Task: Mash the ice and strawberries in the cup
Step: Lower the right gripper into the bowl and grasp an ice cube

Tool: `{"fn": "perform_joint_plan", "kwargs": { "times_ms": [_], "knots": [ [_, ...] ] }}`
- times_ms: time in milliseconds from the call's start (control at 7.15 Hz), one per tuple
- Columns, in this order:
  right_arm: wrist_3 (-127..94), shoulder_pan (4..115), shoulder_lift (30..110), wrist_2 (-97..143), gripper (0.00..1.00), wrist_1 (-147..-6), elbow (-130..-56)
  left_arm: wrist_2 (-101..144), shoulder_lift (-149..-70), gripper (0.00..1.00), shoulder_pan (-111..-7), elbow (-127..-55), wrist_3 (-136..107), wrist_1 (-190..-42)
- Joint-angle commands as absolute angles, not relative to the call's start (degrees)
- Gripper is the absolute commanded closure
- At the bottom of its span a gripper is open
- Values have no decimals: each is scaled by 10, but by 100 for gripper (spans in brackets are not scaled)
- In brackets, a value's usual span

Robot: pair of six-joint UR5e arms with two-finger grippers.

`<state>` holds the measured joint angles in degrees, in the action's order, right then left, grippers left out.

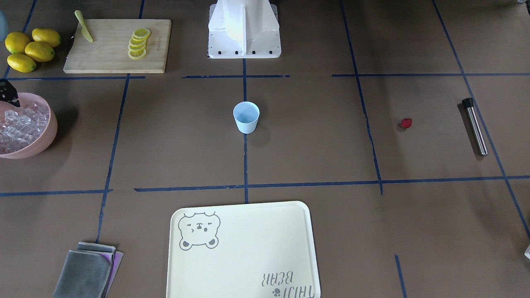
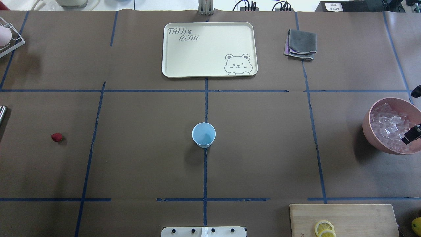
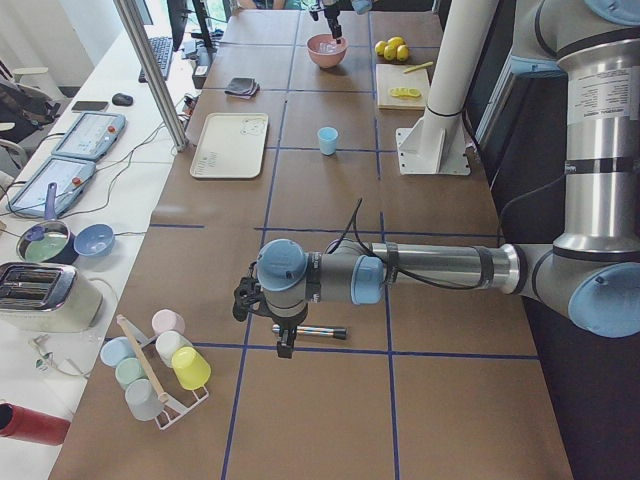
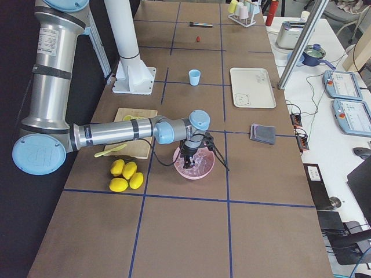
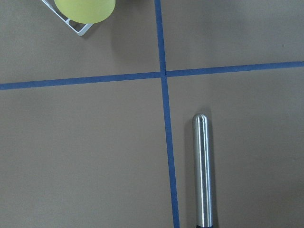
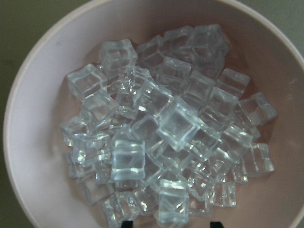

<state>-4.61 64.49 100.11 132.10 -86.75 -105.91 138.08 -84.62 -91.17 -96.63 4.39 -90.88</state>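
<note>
The pale blue cup [image 2: 204, 135] stands upright and empty at the table's middle. The ice [image 6: 161, 128] lies heaped in a pink bowl [image 2: 370, 131] at the robot's far right. My right gripper [image 6: 171, 223] hangs just above the ice, its two fingertips apart and empty. The strawberry [image 2: 56, 137] lies alone on the robot's left side. A steel rod with a black end [image 1: 476, 128] lies further left. My left gripper [image 3: 283, 335] hovers over that rod [image 5: 203, 171]; it is wide open.
A wooden cutting board [image 1: 116, 45] holds lemon slices and a green knife, with whole lemons [image 1: 29, 49] beside it. A cream tray [image 2: 210, 49] and a folded grey cloth [image 2: 301, 44] lie at the far side. A rack of cups [image 3: 160, 365] stands at the left end.
</note>
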Motion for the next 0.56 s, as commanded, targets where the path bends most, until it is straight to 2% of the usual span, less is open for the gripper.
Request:
{"fn": "perform_joint_plan", "kwargs": {
  "times_ms": [0,419],
  "knots": [
    [-46,645,988,1319,38,-867,-1044,1381,-846,0,-912,-969,44,-909],
    [-46,645,985,1319,39,-867,-1039,1381,-846,0,-912,-969,43,-909]
  ]
}}
